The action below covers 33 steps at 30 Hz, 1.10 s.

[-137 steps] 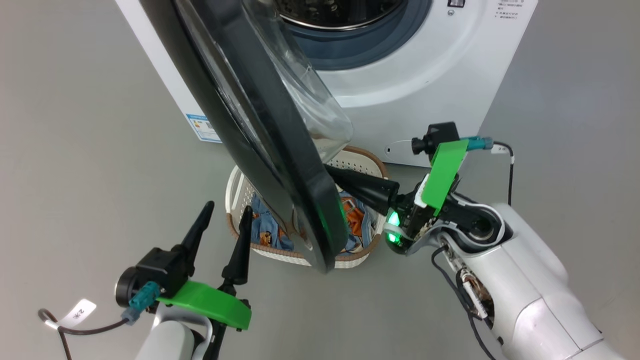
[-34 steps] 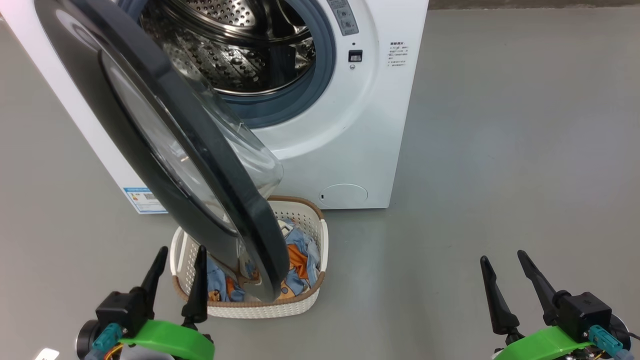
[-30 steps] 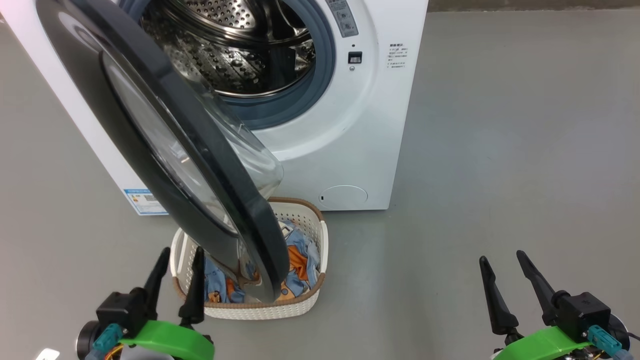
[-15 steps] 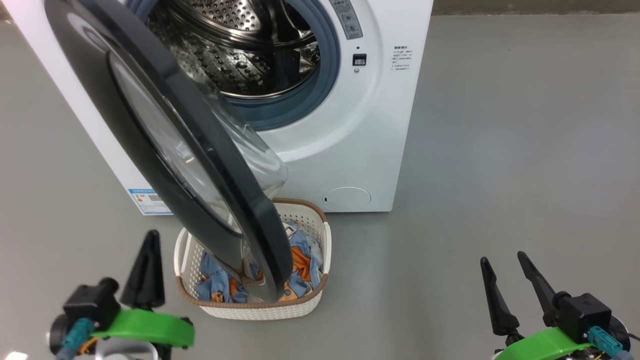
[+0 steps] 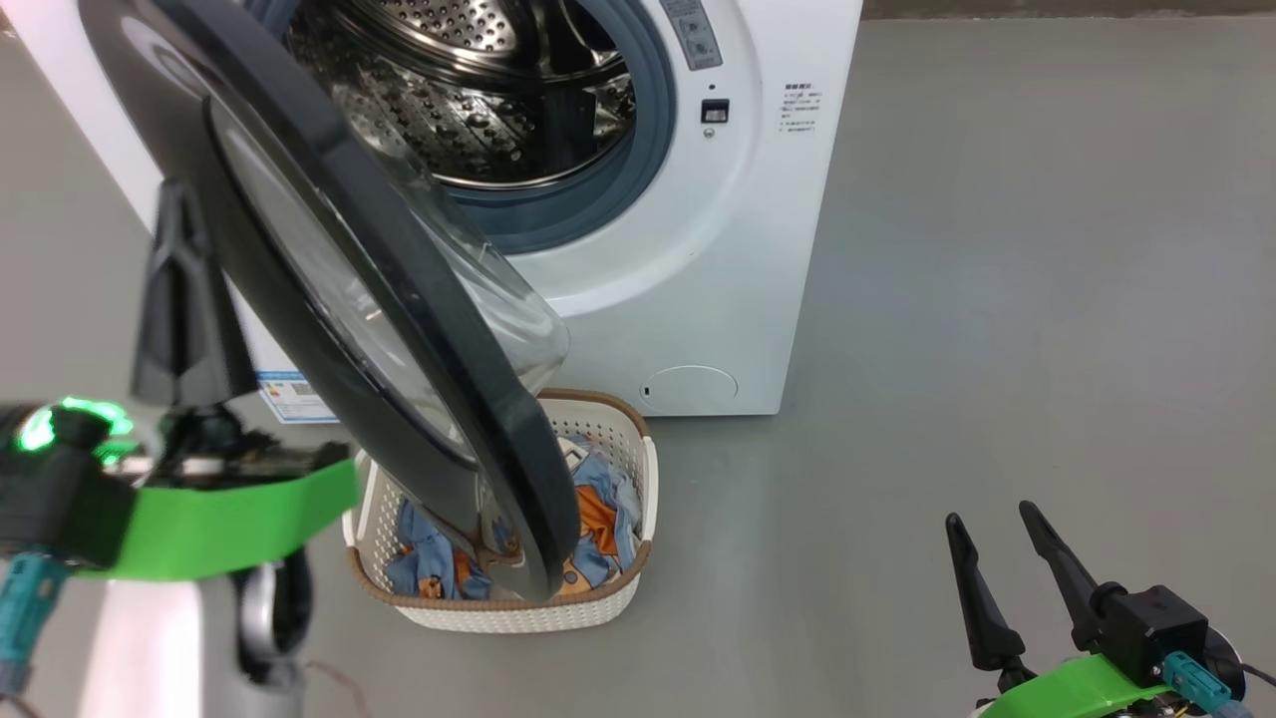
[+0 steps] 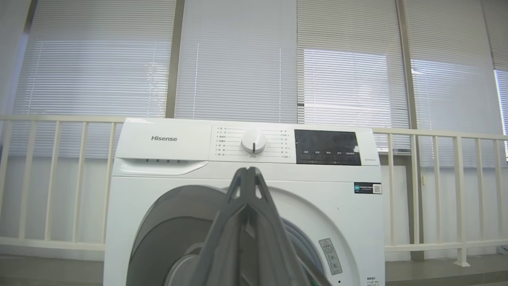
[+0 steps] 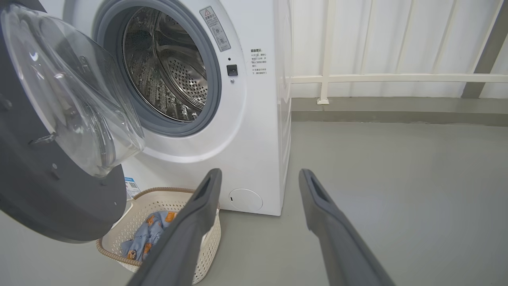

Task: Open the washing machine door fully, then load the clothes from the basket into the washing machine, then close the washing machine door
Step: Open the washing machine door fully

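We face the white Hisense washing machine (image 5: 758, 249), which stands on a grey floor (image 5: 997, 349), its porthole uncovered so that the grey gasket (image 5: 648, 130) and the perforated steel drum (image 5: 478, 90) show. The washing machine door (image 5: 399, 329) is hinged on the machine's left and stands swung out towards us at an angle, with the black ring facing our left side and the bulging glass bowl facing the drum. Its lower edge hangs over the basket (image 5: 618, 598), which sits on the floor just in front of the machine, below the door and left of the round cap (image 5: 688, 384). The clothes (image 5: 598, 519) lie inside the basket, blue fabric with orange patches, partly hidden behind the door's rim. Our left gripper (image 6: 248, 171) is held high at the left, level with the door and beside its outer face, blurred in the head view. In the left wrist view its two fingers are pressed together at the tips with nothing between them, pointing at the machine's control panel. Our right gripper (image 5: 989, 514) sits low at the right, well apart from the basket and the machine, its fingers spread with a clear gap and holding nothing.
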Available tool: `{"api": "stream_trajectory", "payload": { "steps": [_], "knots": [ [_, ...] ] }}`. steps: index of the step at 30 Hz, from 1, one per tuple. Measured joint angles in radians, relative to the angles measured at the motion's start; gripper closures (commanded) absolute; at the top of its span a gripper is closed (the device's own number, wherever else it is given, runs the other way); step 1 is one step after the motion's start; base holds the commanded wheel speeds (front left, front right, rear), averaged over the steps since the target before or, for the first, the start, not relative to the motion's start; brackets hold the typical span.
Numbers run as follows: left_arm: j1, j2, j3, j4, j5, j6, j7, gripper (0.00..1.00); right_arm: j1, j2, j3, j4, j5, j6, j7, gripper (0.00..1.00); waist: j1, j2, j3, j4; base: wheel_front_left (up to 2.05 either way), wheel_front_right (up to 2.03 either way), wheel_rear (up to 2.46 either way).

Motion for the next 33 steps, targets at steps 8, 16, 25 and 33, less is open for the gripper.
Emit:
{"api": "stream_trajectory", "payload": {
  "steps": [8,16,25,33],
  "knots": [
    [-0.088,0.000,-0.326,-0.155,-0.042,-0.002,0.092,1.00,0.000,0.000,0.018,-0.006,0.005,0.000,-0.002,0.00,0.0000,0.0000,0.003,-0.028,0.00,0.00,0.00],
    [-0.092,0.001,-0.599,-0.106,-0.146,0.018,0.190,1.00,0.001,0.000,0.028,-0.005,0.011,0.000,-0.009,0.00,0.0000,0.0000,0.014,-0.050,0.00,0.00,0.00],
    [-0.063,0.024,-0.679,-0.059,-0.145,0.056,0.262,1.00,0.002,0.000,0.027,-0.005,0.011,0.000,-0.009,0.00,0.0000,0.0000,0.032,-0.046,0.00,0.00,0.00],
    [0.013,0.069,-0.681,-0.071,-0.122,0.119,0.296,1.00,0.017,0.000,0.024,-0.002,0.012,0.000,-0.009,0.00,0.0000,0.0000,0.039,-0.024,0.00,0.00,0.00]
  ]
}}
